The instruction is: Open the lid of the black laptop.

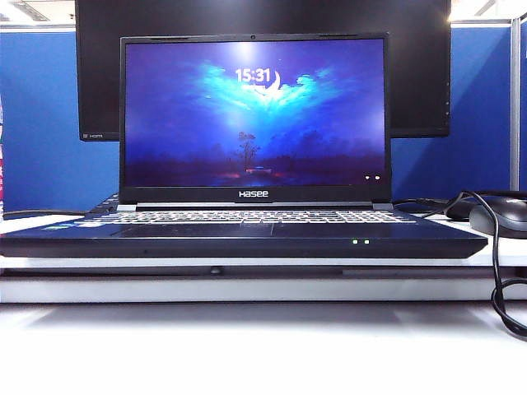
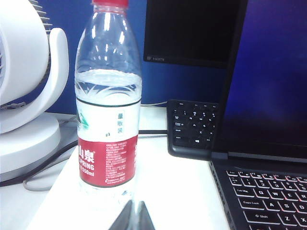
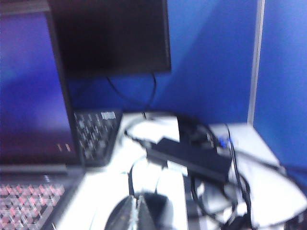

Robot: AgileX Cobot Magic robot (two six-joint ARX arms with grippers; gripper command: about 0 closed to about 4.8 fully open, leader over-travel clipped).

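At table centre, exterior view: the black laptop, base flat, the lid standing upright with the screen lit and the "Hasee" wordmark showing; green LEDs on the front edge. Behind it, a larger dark monitor; to its right, a mouse with cable. Left gripper: seen only as fingertips drawn close together, holding nothing, hovering beside a water bottle and a white fan, left of the laptop. Right gripper: tips likewise near-closed and empty, picture blurred, above the mouse and a black power adapter. Step judged: lid raised, task seemingly complete. Next move calls only for keeping both arms clear of the bottle and cables.
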